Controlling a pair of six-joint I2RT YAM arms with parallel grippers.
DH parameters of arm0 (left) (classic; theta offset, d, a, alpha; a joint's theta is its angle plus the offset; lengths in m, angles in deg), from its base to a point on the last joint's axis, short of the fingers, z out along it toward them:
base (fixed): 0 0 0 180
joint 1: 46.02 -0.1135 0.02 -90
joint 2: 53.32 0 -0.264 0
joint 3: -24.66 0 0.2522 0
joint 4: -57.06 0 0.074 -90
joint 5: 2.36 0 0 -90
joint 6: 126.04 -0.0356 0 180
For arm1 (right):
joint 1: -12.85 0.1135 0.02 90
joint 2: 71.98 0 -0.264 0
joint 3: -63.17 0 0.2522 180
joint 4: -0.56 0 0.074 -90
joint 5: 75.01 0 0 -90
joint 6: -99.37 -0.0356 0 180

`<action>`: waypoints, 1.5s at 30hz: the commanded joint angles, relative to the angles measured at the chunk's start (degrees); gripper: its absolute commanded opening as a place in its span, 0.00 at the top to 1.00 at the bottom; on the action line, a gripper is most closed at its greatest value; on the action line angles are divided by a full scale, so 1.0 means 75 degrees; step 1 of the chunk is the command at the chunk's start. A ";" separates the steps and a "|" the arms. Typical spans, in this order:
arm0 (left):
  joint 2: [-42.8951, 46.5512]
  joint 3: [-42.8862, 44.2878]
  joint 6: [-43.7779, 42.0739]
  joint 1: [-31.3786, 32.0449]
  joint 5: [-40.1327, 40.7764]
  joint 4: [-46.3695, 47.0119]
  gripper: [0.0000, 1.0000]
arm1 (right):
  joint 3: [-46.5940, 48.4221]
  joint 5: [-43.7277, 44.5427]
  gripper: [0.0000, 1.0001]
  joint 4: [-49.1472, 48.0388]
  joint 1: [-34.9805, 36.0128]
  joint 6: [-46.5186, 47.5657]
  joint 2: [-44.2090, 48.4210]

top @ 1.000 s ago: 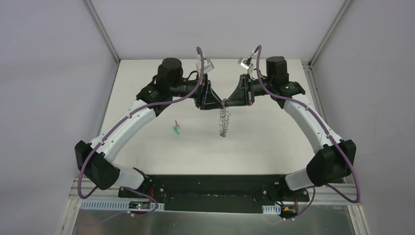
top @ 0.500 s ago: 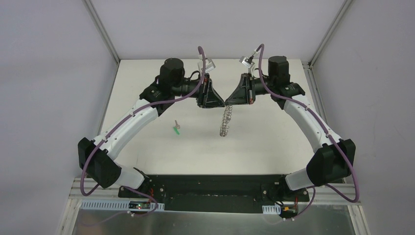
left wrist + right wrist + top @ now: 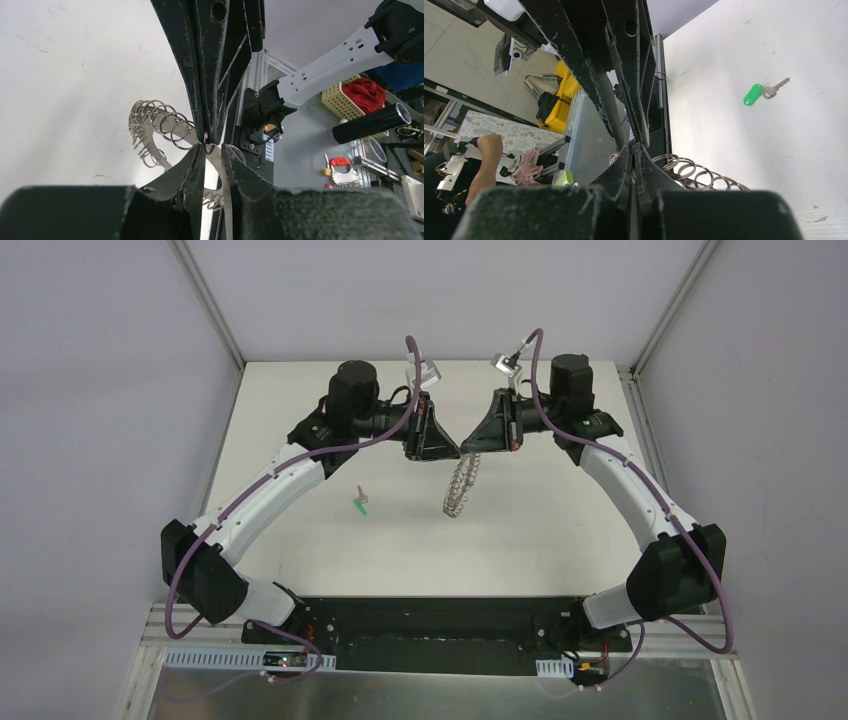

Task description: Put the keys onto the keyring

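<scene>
The tiny silver metal key [image 3: 361, 504] with a green plastic head lay well left of both grippers. The left gripper [image 3: 455, 452] and right gripper [image 3: 465, 449] met tip to tip, the right pinched shut and the left still closing onto the flat grey loop-fringed metal keyring [image 3: 459, 487] hanging beneath.

Bright, even overhead light is washing the table [image 3: 560, 530] near white; shadows on it are falling soft and faint. Keyring [image 3: 150, 117] loops are glinting. In both wrist views the near fingers [image 3: 180, 175] are reading dark and blurred, edges stretching.
</scene>
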 commanded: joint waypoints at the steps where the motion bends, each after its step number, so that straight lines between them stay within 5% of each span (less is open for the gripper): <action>1: -0.0064 0.0026 0.0170 0.0119 -0.0262 0.0436 0.83 | 0.0000 -0.0256 1.00 -0.0468 -0.0050 -0.0166 0.0353; 13: -0.0224 0.0021 0.0384 0.0181 -0.0278 0.0711 1.00 | -0.0055 -0.0215 1.00 -0.0553 -0.0063 -0.0232 0.0353; 37: 0.0015 -0.0180 0.0698 -0.0004 -0.0072 0.0980 1.00 | -0.0677 0.0200 0.83 -0.0692 -0.0391 -0.0117 0.0474; 45: 0.0038 -0.0266 0.0699 -0.0065 -0.0035 0.1015 1.00 | -0.0712 0.0170 0.96 -0.0692 -0.0402 -0.0111 0.0464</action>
